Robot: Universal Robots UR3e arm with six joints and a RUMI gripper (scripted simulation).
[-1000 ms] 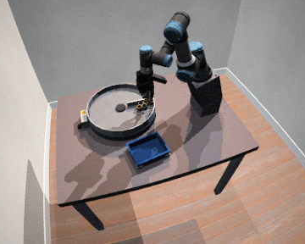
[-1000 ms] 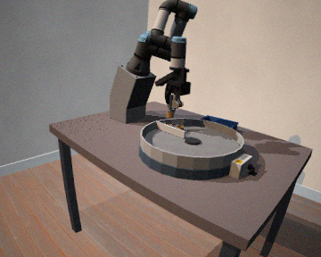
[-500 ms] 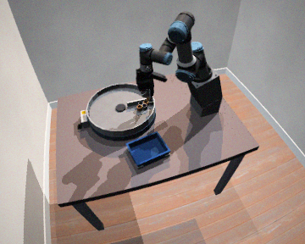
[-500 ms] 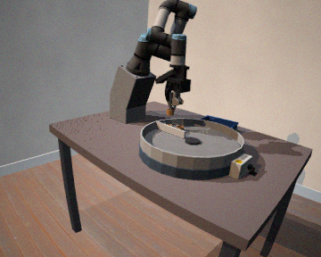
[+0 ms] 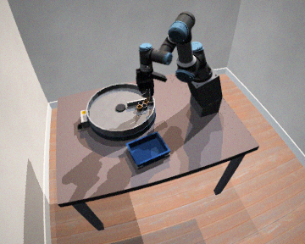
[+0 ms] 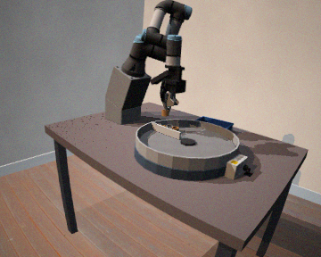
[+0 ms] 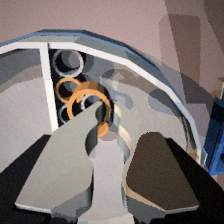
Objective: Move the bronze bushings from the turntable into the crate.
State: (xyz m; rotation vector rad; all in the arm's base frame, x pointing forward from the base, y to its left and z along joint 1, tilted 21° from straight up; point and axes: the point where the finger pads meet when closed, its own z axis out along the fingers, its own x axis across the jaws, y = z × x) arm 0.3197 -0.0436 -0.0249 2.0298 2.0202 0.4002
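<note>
My gripper (image 7: 107, 101) is shut on the wall of a bronze bushing (image 7: 90, 107) and holds it above the right side of the grey turntable (image 5: 120, 108). The held bushing shows in the exterior view (image 6: 165, 112) just under the fingers (image 6: 168, 103), clear of the rim. Below it, beside a white divider bar (image 7: 50, 95), lie a steel bushing (image 7: 67, 61), another bronze bushing (image 7: 65, 89) and a second steel one (image 7: 67, 111), partly hidden by the held bushing. The blue crate (image 5: 148, 148) stands in front of the turntable.
The turntable has a raised rim, a dark hub (image 5: 119, 108) and a small control box (image 5: 83, 115) on its left. The arm's base block (image 5: 206, 94) stands at the table's back right. The crate also shows at the wrist view's right edge (image 7: 217, 145).
</note>
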